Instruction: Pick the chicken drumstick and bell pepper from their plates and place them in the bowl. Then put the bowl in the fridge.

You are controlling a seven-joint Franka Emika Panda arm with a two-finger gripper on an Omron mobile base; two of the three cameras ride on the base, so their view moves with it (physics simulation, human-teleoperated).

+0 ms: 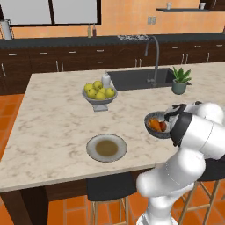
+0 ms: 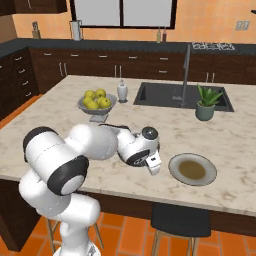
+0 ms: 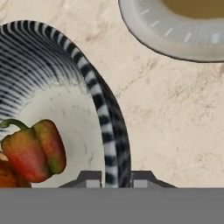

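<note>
Island counter (image 1: 52, 118): big pale marble slab sitting in the middle of the kitchen, carrying pretty much everything here, with a dark sink (image 1: 136, 78) sunk into its far side.

Arm (image 2: 95, 142): white Franka reaching forward and low over the counter, its wrist bending down toward the near edge.

Fruit bowl (image 1: 99, 97): grey footed one sitting mid-counter, holding a pile of yellow fruits, with a small white bottle (image 1: 106, 80) standing right behind it.

Plant (image 1: 180, 80): little potted green thing standing just beside the sink.

Plate (image 1: 106, 147): round grey one with a brownish centre, lying bare near the front edge, a bit apart from the bowl. The hand view is catching its rim up top.

Second plate (image 2: 192, 169): looking the same, lying just beside the gripper in the right base view. Honestly can't tell if it's the same plate or the other one.

Bowl (image 3: 103, 113): striped dark rim, pale speckled inside, sitting near the front edge of the counter right at the wrist.

Gripper (image 3: 116, 178): fingers are pinching in on the bowl's rim, one tip inside the wall and one outside.

Chicken drumstick (image 1: 154, 125): orange-brown, lying inside the bowl.

Bell pepper (image 3: 35, 150): red going greenish, green stem curling up, lying in the bowl right next to the drumstick.
</note>
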